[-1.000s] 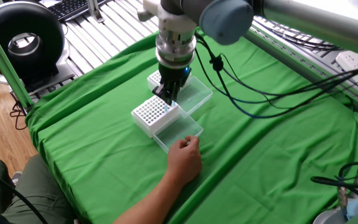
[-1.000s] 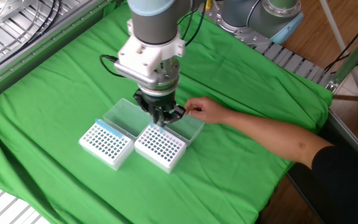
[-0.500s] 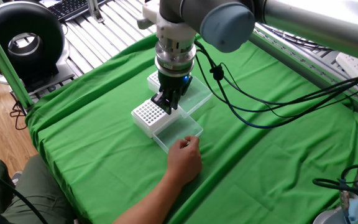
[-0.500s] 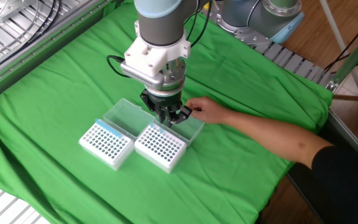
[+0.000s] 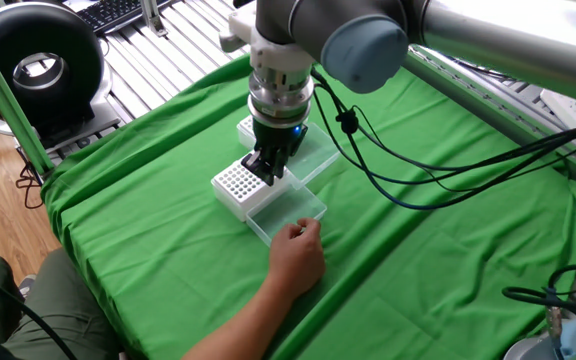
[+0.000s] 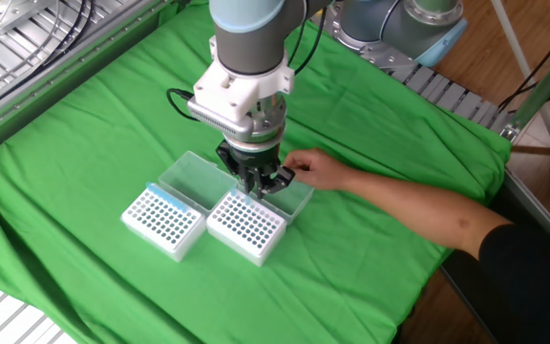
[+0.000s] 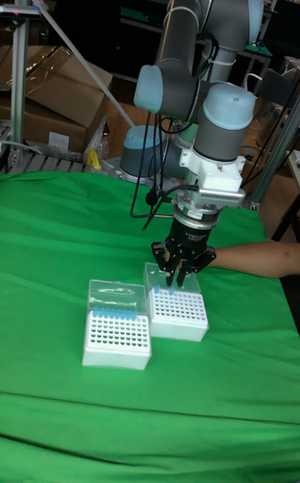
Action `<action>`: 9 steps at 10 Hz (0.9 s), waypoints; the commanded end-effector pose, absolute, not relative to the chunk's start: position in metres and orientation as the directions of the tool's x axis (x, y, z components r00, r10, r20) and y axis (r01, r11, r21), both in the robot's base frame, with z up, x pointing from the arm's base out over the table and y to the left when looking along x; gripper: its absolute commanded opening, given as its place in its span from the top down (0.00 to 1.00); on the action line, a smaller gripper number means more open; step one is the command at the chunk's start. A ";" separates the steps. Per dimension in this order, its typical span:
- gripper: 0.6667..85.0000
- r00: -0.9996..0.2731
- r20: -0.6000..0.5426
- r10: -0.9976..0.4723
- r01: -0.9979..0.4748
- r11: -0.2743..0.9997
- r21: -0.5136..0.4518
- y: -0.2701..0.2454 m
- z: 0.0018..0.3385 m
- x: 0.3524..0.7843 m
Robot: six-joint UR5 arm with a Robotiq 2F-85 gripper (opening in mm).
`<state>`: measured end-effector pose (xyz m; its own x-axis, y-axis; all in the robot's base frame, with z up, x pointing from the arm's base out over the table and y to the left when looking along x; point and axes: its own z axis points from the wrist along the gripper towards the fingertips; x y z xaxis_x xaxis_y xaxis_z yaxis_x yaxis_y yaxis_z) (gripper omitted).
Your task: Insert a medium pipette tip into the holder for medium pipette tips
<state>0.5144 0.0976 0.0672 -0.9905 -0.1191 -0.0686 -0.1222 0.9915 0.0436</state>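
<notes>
We see a tabletop draped in a wrinkled bright green cloth (image 6: 84, 124) that hangs over its edges. Two white rectangular racks with grids of small holes stand side by side on it, each with a clear plastic hinged lid lying open behind. One rack (image 6: 246, 227) (image 5: 243, 186) (image 7: 177, 314) sits nearer the person's bare hand (image 6: 318, 170) (image 5: 298, 250), which rests by its open lid (image 5: 286, 215). The other rack (image 6: 163, 222) (image 7: 117, 340) carries a row of blue along one edge.
</notes>
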 end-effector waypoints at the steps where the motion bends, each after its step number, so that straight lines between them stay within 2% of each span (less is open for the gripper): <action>1: 0.70 -0.990 -0.085 -0.110 -0.114 0.992 0.051 0.100 0.062 0.519; 9: 0.72 -0.986 -0.101 -0.130 -0.134 0.990 0.038 0.096 0.060 0.525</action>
<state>0.5228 0.0953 0.0592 -0.9870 -0.1292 -0.0959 -0.1325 0.9907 0.0293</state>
